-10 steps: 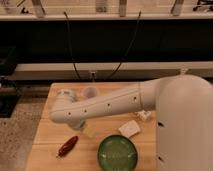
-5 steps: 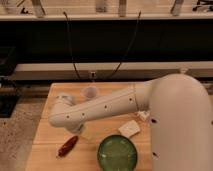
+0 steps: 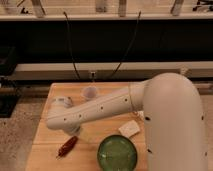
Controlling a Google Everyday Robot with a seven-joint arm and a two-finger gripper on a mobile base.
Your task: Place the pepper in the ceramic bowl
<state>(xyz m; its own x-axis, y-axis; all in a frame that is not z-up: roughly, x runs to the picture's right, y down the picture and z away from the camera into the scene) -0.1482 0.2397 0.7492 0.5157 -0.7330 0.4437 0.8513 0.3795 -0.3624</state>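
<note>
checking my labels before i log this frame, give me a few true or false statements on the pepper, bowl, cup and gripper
1. The pepper is in the bowl. False: it lies on the table, left of the bowl in this view.
2. The gripper hangs over the bowl. False: it is at the tip of the arm, just behind the pepper.
3. The cup stands near the table's far edge, beyond the arm. True.
4. The bowl sits at the table's near edge. True.
</note>
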